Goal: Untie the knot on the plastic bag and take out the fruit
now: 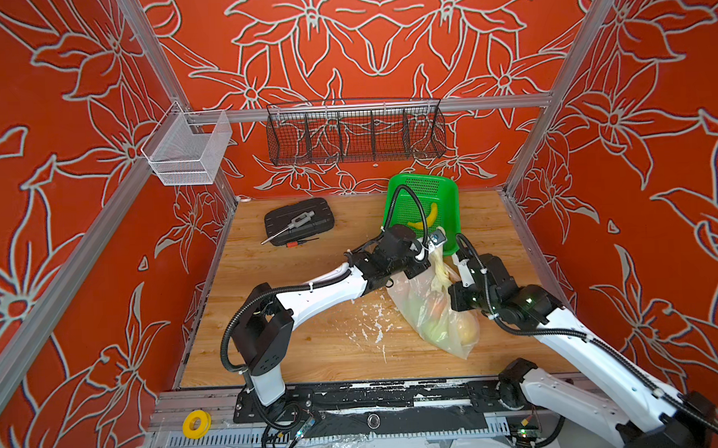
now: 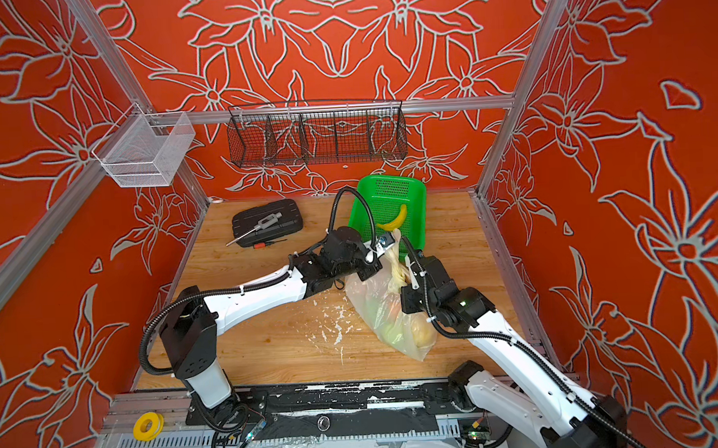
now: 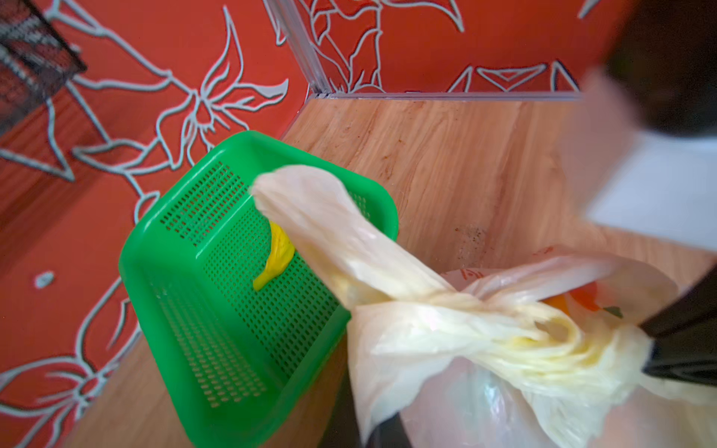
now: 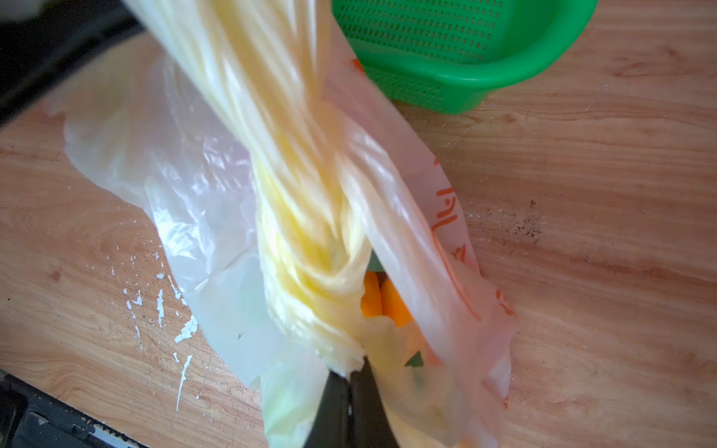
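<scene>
The plastic bag [image 1: 425, 313] [image 2: 378, 311] lies on the wooden table, thin and pale. Fruit [image 1: 466, 330] shows through it: an orange one [image 4: 388, 302], a yellowish one and a green one. Its two handle loops twist together into the knot [image 3: 465, 306] [image 4: 310, 271], which is drawn taut. My left gripper [image 1: 429, 253] [image 3: 372, 426] is shut on one handle loop, close to the green basket. My right gripper [image 1: 455, 273] [image 4: 351, 384] is shut on the other twisted handle just below the knot. Its dark fingers [image 3: 683, 341] show in the left wrist view.
A green perforated basket [image 1: 443, 192] [image 3: 163, 271] holding a yellow banana [image 1: 425, 218] stands tilted just behind the bag. A black tool case [image 1: 299, 221] lies at the back left. White flecks [image 1: 374, 320] mark the wood. Wire baskets [image 1: 355, 131] hang on the wall.
</scene>
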Action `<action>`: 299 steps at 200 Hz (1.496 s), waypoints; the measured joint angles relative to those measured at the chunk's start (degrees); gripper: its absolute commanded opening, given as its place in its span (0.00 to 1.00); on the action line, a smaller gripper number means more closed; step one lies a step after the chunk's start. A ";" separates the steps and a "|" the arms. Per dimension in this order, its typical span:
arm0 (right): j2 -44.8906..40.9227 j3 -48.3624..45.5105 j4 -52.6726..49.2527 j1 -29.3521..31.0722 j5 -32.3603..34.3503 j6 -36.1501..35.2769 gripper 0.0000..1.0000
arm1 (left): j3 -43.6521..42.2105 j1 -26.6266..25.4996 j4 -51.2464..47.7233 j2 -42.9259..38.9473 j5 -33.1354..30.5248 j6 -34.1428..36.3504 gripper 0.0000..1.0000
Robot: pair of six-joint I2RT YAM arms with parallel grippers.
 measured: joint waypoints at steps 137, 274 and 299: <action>-27.26 -12.44 4.98 0.00 -1.99 4.92 0.44 | 8.00 20.72 -10.34 3.50 17.14 -37.83 0.50; 19.54 29.57 0.44 -15.19 -9.53 -2.71 0.68 | -7.15 11.98 -18.36 -17.70 10.05 -72.74 0.54; 27.10 34.07 -0.46 -16.17 -12.11 -5.14 0.75 | -3.17 9.44 -21.31 -12.70 8.28 -77.18 0.54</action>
